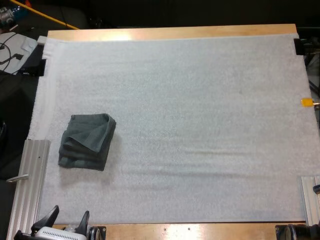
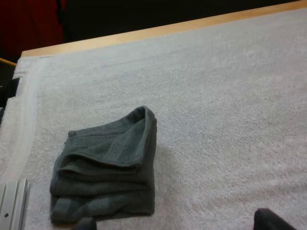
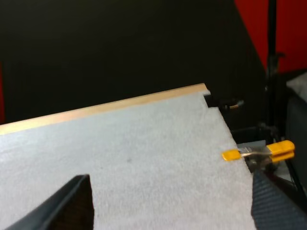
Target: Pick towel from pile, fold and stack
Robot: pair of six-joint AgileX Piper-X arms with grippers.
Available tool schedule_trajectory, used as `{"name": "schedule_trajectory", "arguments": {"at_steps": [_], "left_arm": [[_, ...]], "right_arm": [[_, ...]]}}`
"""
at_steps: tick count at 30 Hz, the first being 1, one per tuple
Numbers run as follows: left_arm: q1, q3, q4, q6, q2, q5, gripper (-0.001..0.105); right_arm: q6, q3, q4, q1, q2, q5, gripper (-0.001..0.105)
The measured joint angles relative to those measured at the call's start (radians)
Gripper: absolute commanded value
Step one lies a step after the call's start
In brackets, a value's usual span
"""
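Observation:
A folded stack of dark grey-green towels (image 1: 86,142) lies on the left part of the white mat (image 1: 190,110), its top layer slightly skewed. My left gripper (image 1: 70,212) sits at the table's near edge, a little in front of the stack, with its fingers apart and nothing between them. From the left wrist the stack (image 2: 108,167) lies just beyond my left gripper (image 2: 175,220). My right gripper (image 3: 170,191) is open back by the near right side, holding nothing.
An aluminium rail (image 1: 30,185) runs along the mat's left edge close to the stack, and another rail (image 1: 310,200) stands at the right edge. The wooden table border (image 1: 170,33) runs along the far side. An orange clamp (image 3: 259,151) sits at the mat's right edge.

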Motion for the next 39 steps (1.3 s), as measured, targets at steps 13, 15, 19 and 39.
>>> {"name": "schedule_trajectory", "arguments": {"at_steps": [13,15,19,39], "left_arm": [[0.000,0.073,-0.126,0.015,-0.001,0.008,0.062],[0.000,0.110,-0.166,0.015,-0.001,0.008,0.062],[0.002,0.210,-0.306,0.015,0.001,0.010,0.062],[0.002,0.415,-0.483,0.009,0.002,0.010,0.062]], "right_arm": [[0.001,0.075,-0.107,0.002,0.000,0.000,0.065],[0.001,0.105,-0.145,0.002,0.000,0.001,0.065],[-0.002,0.196,-0.223,0.002,0.000,0.002,0.065],[-0.004,0.445,-0.272,0.002,0.002,0.002,0.065]]}}
